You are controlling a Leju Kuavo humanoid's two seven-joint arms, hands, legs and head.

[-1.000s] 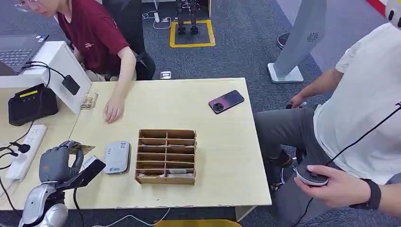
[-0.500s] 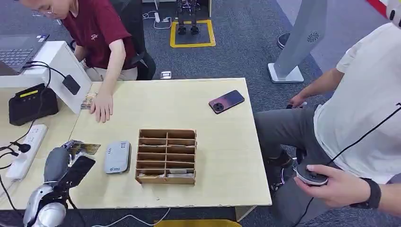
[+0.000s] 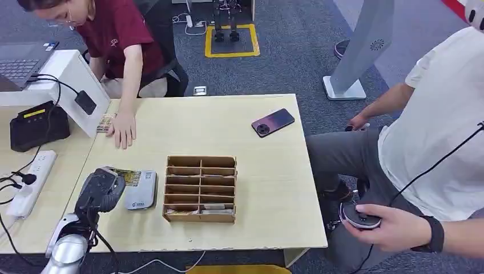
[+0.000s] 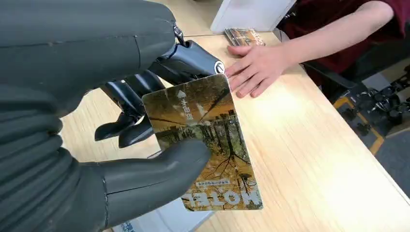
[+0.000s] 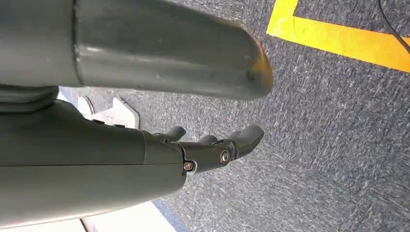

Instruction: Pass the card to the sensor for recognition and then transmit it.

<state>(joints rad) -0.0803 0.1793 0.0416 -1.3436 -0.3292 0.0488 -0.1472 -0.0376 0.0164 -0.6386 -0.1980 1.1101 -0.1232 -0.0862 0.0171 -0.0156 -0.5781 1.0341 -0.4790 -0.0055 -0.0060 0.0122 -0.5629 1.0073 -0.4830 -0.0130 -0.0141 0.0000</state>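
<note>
even, bright overhead light, soft faint shadows, sharp head view, slight close-range blur in wrist views

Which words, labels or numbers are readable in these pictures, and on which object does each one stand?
"HOTEL": on the card that the left hand pinches, seen upside down in the left wrist view.
Small line beside the arrow on the same card: too blurred to read.
Blue print on the grey sensor: too small to read.
Yellow label on the black device: not readable.

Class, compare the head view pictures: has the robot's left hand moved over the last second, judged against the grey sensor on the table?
Yes. The left hand, gripping the card, has moved right, toward the grey sensor; the card now overlaps it.
</note>
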